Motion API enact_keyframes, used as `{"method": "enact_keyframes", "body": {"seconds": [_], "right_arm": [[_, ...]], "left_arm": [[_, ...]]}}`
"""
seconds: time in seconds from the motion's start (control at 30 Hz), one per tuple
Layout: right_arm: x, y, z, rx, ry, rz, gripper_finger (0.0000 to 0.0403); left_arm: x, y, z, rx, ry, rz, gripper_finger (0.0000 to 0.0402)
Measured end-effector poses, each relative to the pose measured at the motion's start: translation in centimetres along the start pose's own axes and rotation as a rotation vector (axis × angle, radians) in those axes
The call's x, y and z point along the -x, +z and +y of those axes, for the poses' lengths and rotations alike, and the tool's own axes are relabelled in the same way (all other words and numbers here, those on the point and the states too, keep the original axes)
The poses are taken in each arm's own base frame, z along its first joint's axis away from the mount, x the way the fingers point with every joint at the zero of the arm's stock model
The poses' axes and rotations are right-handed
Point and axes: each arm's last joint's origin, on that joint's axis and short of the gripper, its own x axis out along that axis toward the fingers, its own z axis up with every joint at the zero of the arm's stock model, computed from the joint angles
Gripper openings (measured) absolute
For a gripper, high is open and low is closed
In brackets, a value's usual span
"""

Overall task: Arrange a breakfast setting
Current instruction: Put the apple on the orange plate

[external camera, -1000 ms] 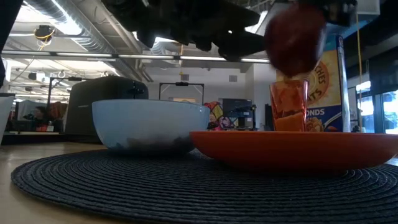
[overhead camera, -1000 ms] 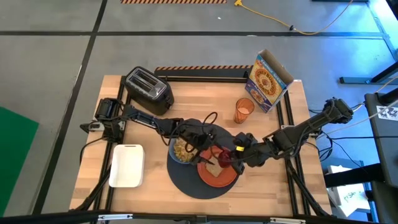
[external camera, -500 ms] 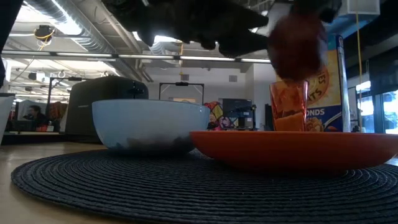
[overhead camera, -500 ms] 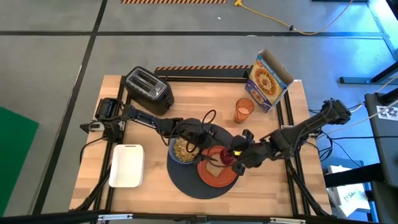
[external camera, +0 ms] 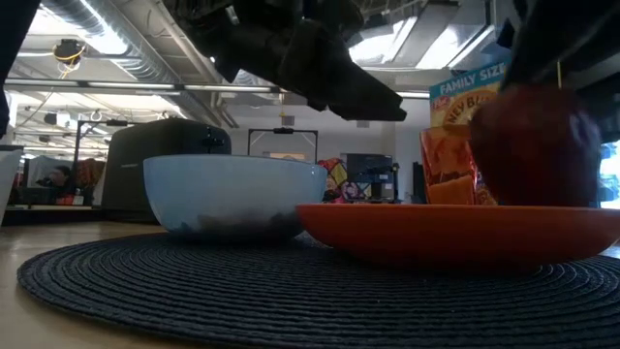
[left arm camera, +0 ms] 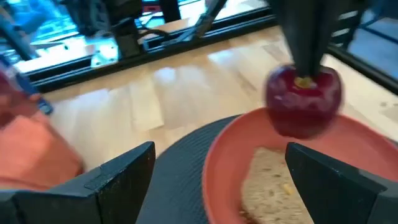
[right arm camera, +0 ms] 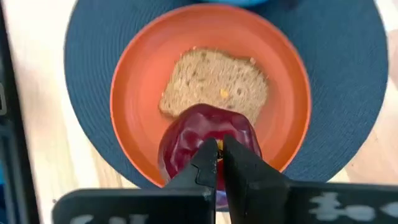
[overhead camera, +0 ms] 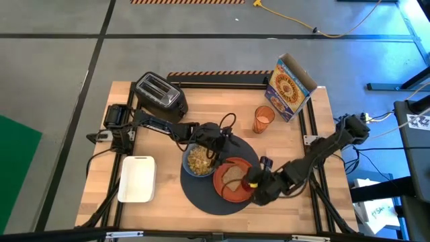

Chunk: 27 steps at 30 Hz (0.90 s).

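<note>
Two arms: both meet over the dark-grey mat at mid-surface.
Right gripper: fingers pinched together on the stem of the dark-red fruit, held over the near rim of the orange plate.
Fruit, low view: sits at plate level, though contact with the plate cannot be told.
Toast slice: lies flat in the middle of the plate, just beside the fruit.
Left gripper: fingers spread wide and holding nothing, poised above the mat by the far edge of the plate.
Bowl: on the mat, touching or just beside the plate, with cereal inside.
Orange cup: upright on the bare wood, off the mat, near the cereal box.
Toaster: at the far left corner.
White tray: left of the mat.
</note>
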Motion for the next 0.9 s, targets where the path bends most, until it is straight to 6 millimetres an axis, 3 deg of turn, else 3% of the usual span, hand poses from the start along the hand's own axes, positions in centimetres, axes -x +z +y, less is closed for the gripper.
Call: {"method": "enact_keyframes", "body": {"seconds": [0.23,0.57,0.7,0.9], "right_arm": [[-2.3,-1.9,1.7,0.047,-0.074,0.008,0.0003],[-2.9,-2.6,2.3,0.060,-0.105,0.001,0.0007],[-2.9,-2.7,2.3,0.061,-0.094,0.027,0.0032],[-2.7,-2.7,2.1,0.063,-0.106,0.033,0.0103]], "left_arm": [[0.7,0.7,0.4,-0.025,0.101,0.005,0.0357],[3.8,2.9,0.7,-0.088,0.226,0.052,0.0357],[5.0,3.5,0.8,-0.096,0.261,0.085,0.0357],[6.2,3.7,1.3,-0.084,0.314,0.127,0.0357]]}}
